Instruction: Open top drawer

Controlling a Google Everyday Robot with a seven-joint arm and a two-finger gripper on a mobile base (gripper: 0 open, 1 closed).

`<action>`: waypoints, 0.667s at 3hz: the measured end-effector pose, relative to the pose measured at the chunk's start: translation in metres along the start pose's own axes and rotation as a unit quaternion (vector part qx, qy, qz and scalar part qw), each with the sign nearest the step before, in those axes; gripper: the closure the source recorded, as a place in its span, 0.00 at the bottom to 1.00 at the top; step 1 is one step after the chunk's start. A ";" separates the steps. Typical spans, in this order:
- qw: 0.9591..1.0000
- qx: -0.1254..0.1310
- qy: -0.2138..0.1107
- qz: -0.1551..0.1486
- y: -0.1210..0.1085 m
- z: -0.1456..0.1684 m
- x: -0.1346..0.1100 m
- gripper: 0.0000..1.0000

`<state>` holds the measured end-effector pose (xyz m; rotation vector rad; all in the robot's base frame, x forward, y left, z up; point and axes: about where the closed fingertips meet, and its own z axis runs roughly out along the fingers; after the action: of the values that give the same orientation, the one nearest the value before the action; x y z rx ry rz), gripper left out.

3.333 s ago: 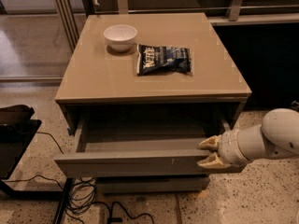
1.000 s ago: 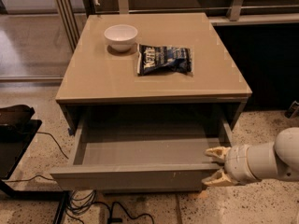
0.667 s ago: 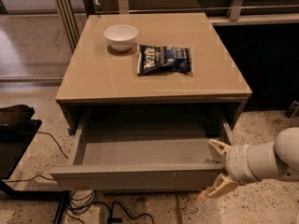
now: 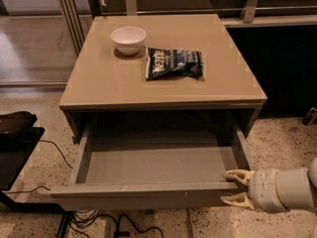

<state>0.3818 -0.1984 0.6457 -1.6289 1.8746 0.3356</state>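
Scene viewed from above and in front of a low cabinet. Nearest the viewer, at lower right, the gripper (image 4: 227,187) reaches in from the right on a pale cylindrical arm (image 4: 283,190). Its two yellowish fingers (image 4: 238,175) are spread apart, one over the rim and one before the front panel, at the right end of the top drawer (image 4: 138,196) (whether either finger presses on the panel cannot be told). The top drawer is pulled well out of the cabinet, showing a shallow, plain grey interior with nothing in it. Black cables (image 4: 106,223) lie on the speckled floor (image 4: 282,143) below the drawer front. A dark object (image 4: 15,125) sits at the left edge. Behind the drawer opening, the tan cabinet top (image 4: 109,81) carries a dark blue snack bag (image 4: 174,63), lying flat right of centre. A white bowl (image 4: 128,38) stands upright just beside it, farther back and to the left.
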 end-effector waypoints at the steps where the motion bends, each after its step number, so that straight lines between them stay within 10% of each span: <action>1: 1.000 0.000 0.000 0.000 -0.001 -0.004 -0.003 0.84; 2: 1.000 0.001 0.001 0.000 0.004 -0.008 -0.002 1.00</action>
<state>0.3763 -0.2004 0.6522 -1.6277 1.8757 0.3334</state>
